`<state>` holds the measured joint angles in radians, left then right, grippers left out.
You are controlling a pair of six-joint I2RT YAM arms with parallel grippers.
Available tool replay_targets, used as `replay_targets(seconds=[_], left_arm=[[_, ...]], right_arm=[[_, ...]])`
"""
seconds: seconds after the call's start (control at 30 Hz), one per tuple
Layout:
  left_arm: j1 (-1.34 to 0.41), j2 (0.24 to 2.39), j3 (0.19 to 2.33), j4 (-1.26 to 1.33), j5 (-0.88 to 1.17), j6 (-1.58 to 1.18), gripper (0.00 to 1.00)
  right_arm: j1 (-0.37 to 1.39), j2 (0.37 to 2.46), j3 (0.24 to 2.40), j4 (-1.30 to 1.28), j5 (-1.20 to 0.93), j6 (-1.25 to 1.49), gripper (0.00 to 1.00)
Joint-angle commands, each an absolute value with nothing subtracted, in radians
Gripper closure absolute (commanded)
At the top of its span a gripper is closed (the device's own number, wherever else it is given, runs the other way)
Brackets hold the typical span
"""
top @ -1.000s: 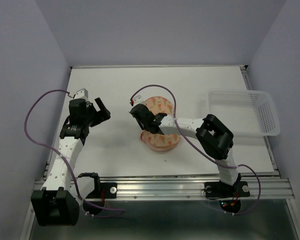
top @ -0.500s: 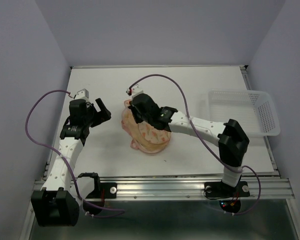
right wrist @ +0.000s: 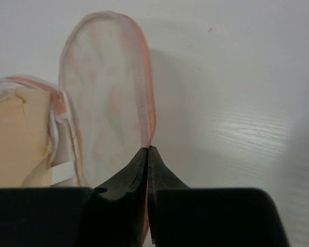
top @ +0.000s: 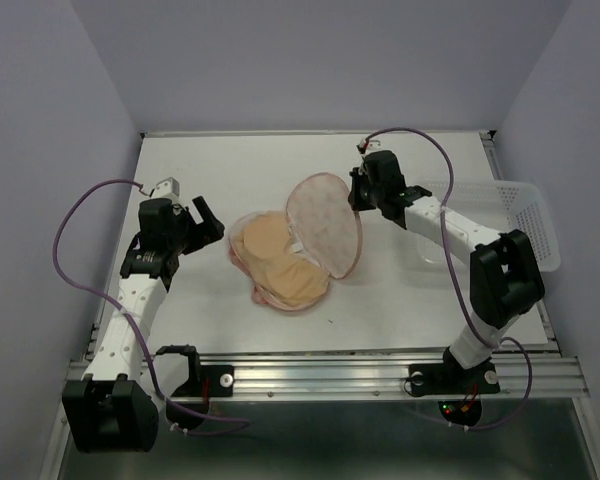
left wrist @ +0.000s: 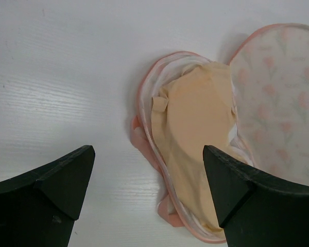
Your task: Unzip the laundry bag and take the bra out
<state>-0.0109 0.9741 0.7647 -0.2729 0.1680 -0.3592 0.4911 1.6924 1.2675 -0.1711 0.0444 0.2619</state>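
Gaping bag (top: 325, 225): centre of the top view, on the table (top: 230, 165); zip undone, its two halves spread like a shell. One half lies flat at lower left, the other stands raised and tilted toward the upper right.
Bra (top: 275, 255): tan, lying uncovered in the flat half with the pink edge showing around it. In the left wrist view the bra (left wrist: 195, 128) fills the middle, with the printed half of the bag (left wrist: 283, 103) at its right.
Right gripper (top: 358, 200): at the upper right edge of the raised half. In its own view the right gripper (right wrist: 148, 154) has its jaws pressed together on the pink edge of the bag (right wrist: 108, 87).
Left gripper (top: 205, 222): left of the bag, apart from it, gripping nothing — its fingers (left wrist: 56, 180) are spread wide along the bottom of its view.
Basket (top: 540, 240): clear mesh, at the right edge of the top view, beyond the right arm.
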Motion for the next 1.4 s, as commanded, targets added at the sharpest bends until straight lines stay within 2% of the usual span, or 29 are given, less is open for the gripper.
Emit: replay_targets(seconds=[0.0,0.03,0.07,0.13,0.17,0.2,0.23,0.33,0.37,0.47,0.57,0.93,1.07,1.37], left_arm=[[-0.008,0.977,0.750,-0.239,0.187,-0.339,0.01],[-0.008,0.977,0.750,-0.238,0.189,-0.339,0.01],[-0.008,0.979,0.750,-0.238,0.190,-0.339,0.01],[-0.008,0.980,0.749,-0.236,0.192,-0.341,0.01],[-0.008,0.983,0.749,-0.236,0.193,-0.339,0.01],[-0.008,0.983,0.747,-0.235,0.195,-0.339,0.01],[-0.008,0.985,0.747,-0.235,0.196,-0.339,0.01],[-0.008,0.985,0.746,-0.233,0.201,-0.341,0.01],[-0.008,0.985,0.744,-0.232,0.204,-0.342,0.01],[-0.008,0.988,0.742,-0.229,0.213,-0.339,0.01],[-0.008,0.986,0.742,-0.229,0.215,-0.339,0.01],[-0.008,0.992,0.736,-0.229,0.201,-0.344,0.01],[-0.008,0.994,0.736,-0.229,0.196,-0.344,0.01],[-0.008,0.996,0.735,-0.229,0.195,-0.345,0.01]], right_arm=[[0.431,1.721,1.253,-0.130,-0.063,0.238,0.89],[0.419,1.732,1.253,-0.132,-0.057,0.236,0.80],[0.407,1.733,1.253,-0.133,-0.049,0.232,0.65],[0.397,1.710,1.261,-0.149,-0.006,0.216,0.51],[0.397,1.694,1.265,-0.155,-0.002,0.212,0.38],[0.397,1.678,1.269,-0.159,0.027,0.210,0.31],[0.397,1.639,1.279,-0.173,0.031,0.210,0.20],[0.397,1.544,1.269,-0.178,0.018,0.222,0.06],[0.397,1.526,1.261,-0.172,0.009,0.225,0.05],[0.408,1.526,1.253,-0.141,-0.253,0.241,0.02],[0.440,1.583,1.281,-0.115,-0.347,0.252,0.02],[0.607,1.945,1.465,-0.012,-0.420,0.304,0.06],[0.638,2.058,1.519,0.000,-0.417,0.308,0.12],[0.669,2.138,1.535,0.080,-0.411,0.301,0.26]])
